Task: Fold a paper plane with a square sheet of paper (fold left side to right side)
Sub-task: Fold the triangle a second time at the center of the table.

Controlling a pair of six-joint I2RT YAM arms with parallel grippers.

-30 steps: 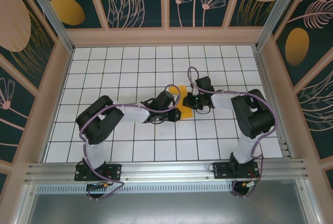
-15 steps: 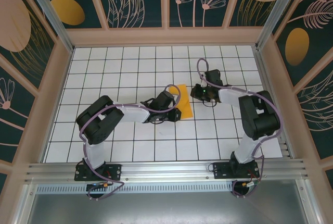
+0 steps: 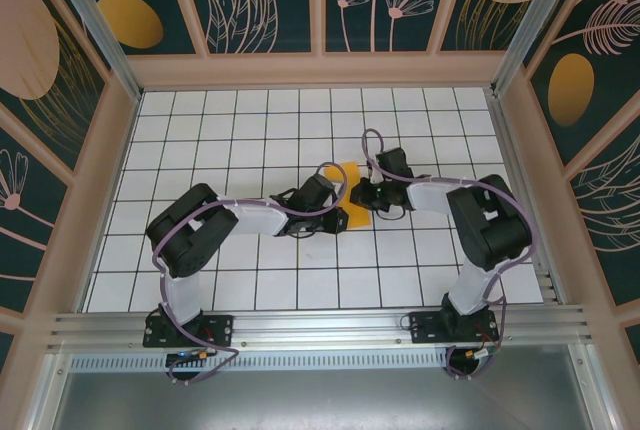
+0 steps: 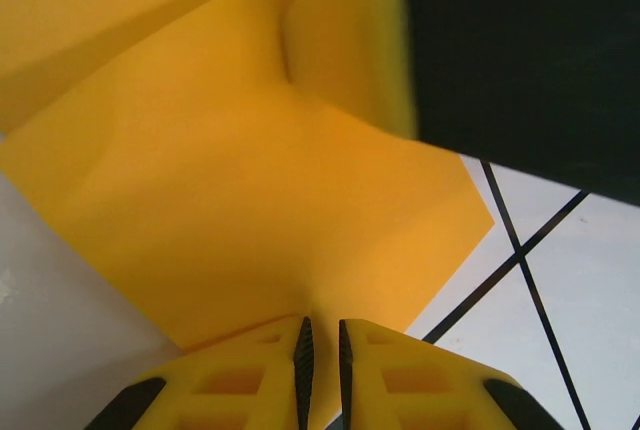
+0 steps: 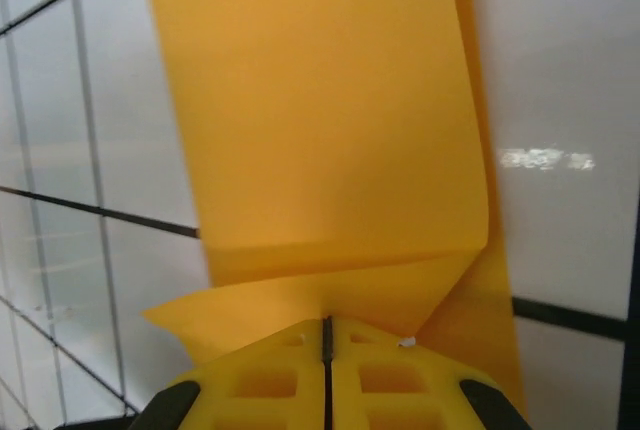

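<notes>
square sheet of paper (image 3: 355,216): mid-table, a bit right of centre, well off every edge. It's already creased and partly lifted, with its long axis running from near edge to far edge, slightly tilted.

left gripper (image 3: 338,212) is on its near-left edge. In the wrist view the jaws (image 4: 321,325) are part open over the orange paper, so I read it as not yet gripping the sheet.

right gripper (image 3: 366,193) is on the opposite, right edge, about mid-length. Its jaws (image 5: 327,322) are fully together on a folded-up flap.

Both are touching the paper. The left one is on the side that has to travel.

Judgement: the left-to-right fold goes straight toward the right claw, which sits in the landing zone and is the only obstruction. The rest of the table (image 3: 250,280) is bare grid.
</notes>
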